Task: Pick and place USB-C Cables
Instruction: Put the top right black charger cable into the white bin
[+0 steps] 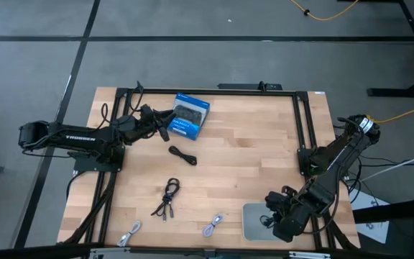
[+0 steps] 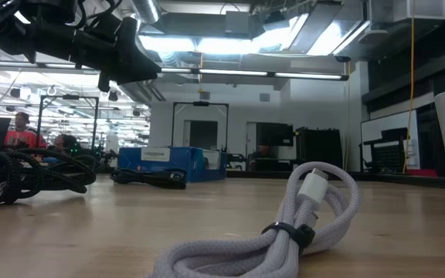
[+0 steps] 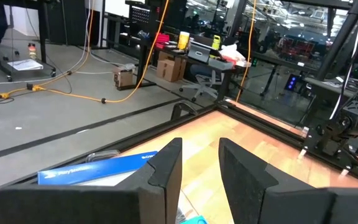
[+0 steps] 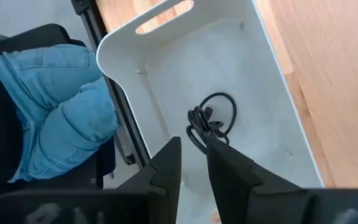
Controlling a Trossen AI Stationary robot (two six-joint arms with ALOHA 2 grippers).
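White bin (image 4: 166, 46) holds a black cable (image 4: 211, 119) just beyond the right tool (image 4: 191, 155) (fingers narrowly parted, empty).

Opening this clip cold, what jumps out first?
The blue box at the table's far edge, with the left gripper right beside it. Cables lie scattered across the wood: a black bundle mid-table and a grey one nearest the low camera. The right gripper hovers over a white bin holding one black cable.

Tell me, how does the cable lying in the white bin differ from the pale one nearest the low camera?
The cable in the white bin is black, coiled in a loop; the pale grey cable lies out on the wooden table, folded into a longer bundle. The black one looks thin and smooth, the grey one braided. Both are short, bundled cables.
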